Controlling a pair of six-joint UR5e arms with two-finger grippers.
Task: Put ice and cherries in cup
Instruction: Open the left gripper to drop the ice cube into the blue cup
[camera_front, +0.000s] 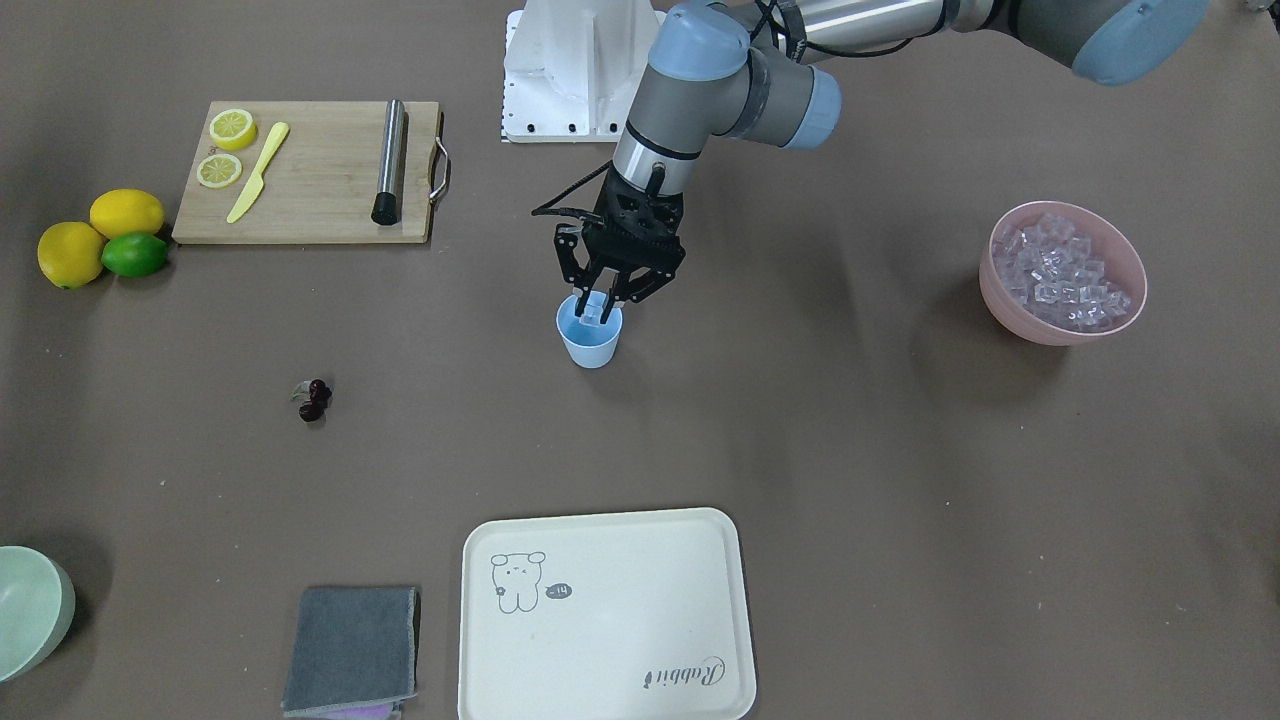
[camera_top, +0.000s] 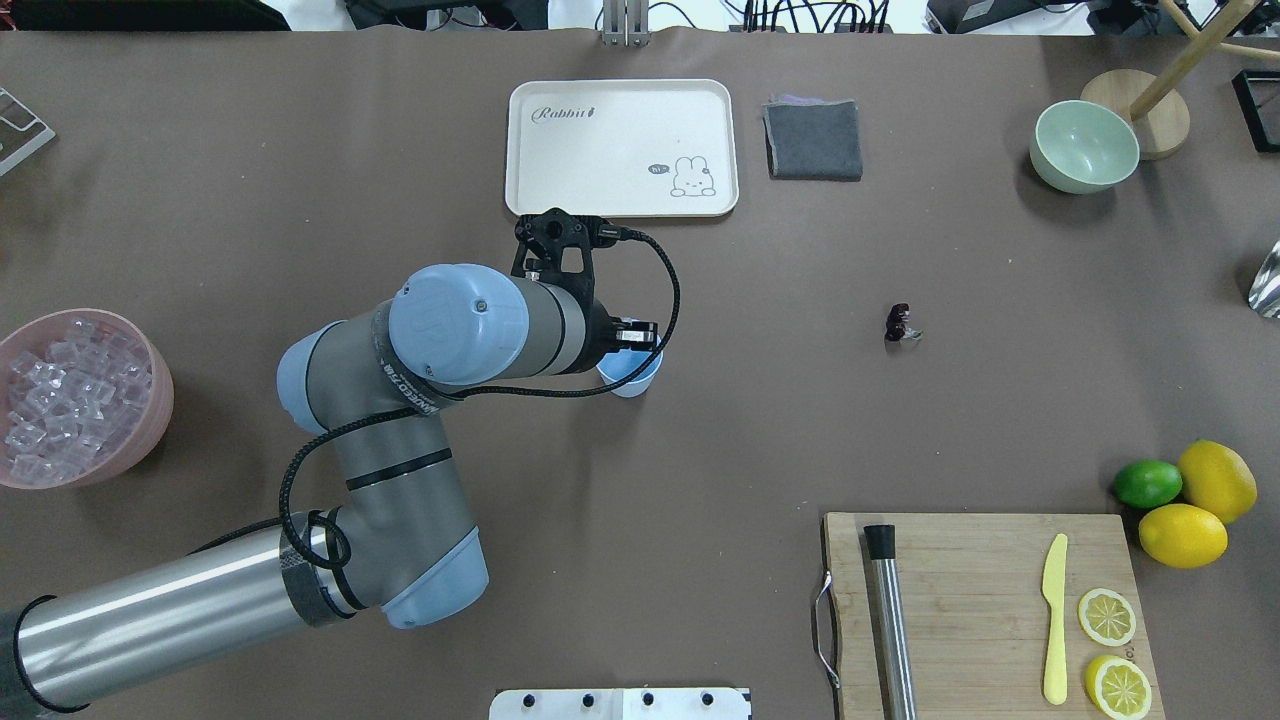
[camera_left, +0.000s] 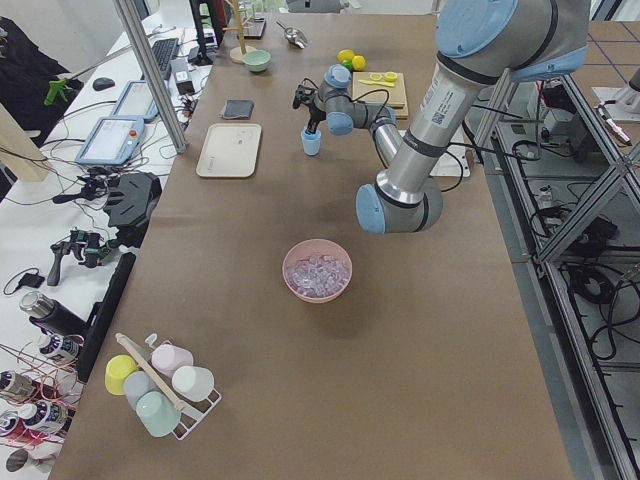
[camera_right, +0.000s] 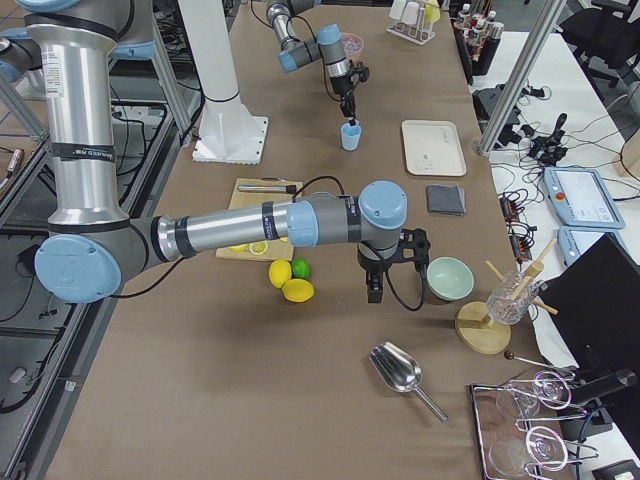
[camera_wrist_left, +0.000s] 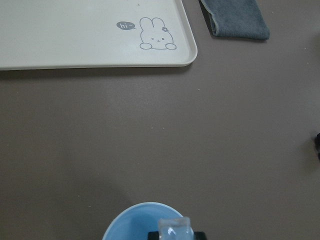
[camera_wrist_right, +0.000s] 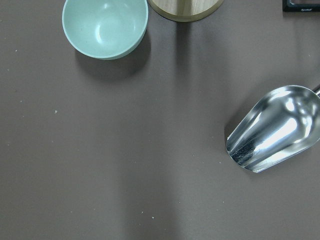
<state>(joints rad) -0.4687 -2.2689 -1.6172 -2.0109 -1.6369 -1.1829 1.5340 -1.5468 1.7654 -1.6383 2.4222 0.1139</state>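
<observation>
Robot side of table: rectangular wooden cutting board (camera_top: 970, 580) carrying two lemon slices (camera_top: 1106, 616), a pale yellow plastic knife (camera_top: 1055, 620) and a steel cylinder with a black end (camera_top: 890, 620). Two whole yellow lemons (camera_top: 1183, 535) and a green lime (camera_top: 1148, 483) sit bunched just off the board's corner.

Mid-table, robot's left end: big pink bowl (camera_front: 1050, 325), heaped with clear glassy ice cubes (camera_front: 1060, 272).

Centre: small light blue plastic cup (camera_front: 592, 345), upright, well apart from the pink bowl. Left gripper (camera_front: 598, 300) points down at a slant over it, fingertips at the rim, clamped on one clear cube (camera_wrist_left: 175, 231). The cube sits over the cup mouth; can't tell if it's below the rim.

Cluster of dark red cherries (camera_front: 315, 398) with a small leaf lies loose on the table, level with the cup, well off toward the robot's right. Nothing touches it.

Far side: cream rectangular tray with a rabbit print (camera_top: 600, 150), folded grey cloth (camera_top: 814, 139) beside it, pale green bowl (camera_top: 1084, 147) further right.

Right gripper (camera_right: 372, 292) hangs above the table at the right end, near the green bowl. Its wrist camera shows that bowl, a shiny metal scoop (camera_wrist_right: 272, 130) and a round wooden base (camera_wrist_right: 185, 7), not the fingers. Can't tell whether they're apart or together.
</observation>
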